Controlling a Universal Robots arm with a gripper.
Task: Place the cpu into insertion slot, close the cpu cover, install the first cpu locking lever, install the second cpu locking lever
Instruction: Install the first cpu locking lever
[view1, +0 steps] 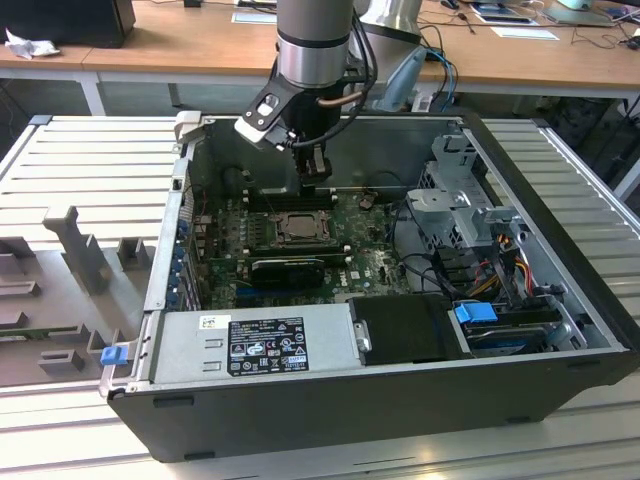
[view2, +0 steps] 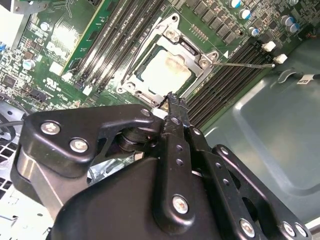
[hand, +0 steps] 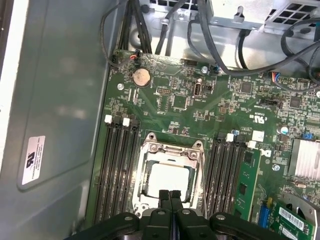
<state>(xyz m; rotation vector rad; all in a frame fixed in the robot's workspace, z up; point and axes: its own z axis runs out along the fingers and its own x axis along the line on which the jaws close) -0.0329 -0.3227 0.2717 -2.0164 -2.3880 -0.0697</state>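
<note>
Exterior view: gripper (view1: 315, 181) above cpu (view1: 298, 228)

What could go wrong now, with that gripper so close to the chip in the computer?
1. The shut gripper hangs just over the edge of the cpu cover. A push slightly off line could scrape the cpu under it.
2. In the second wrist view, a thin locking lever sticks out over the memory slots. It might slip off the gripper and knock them.
</note>
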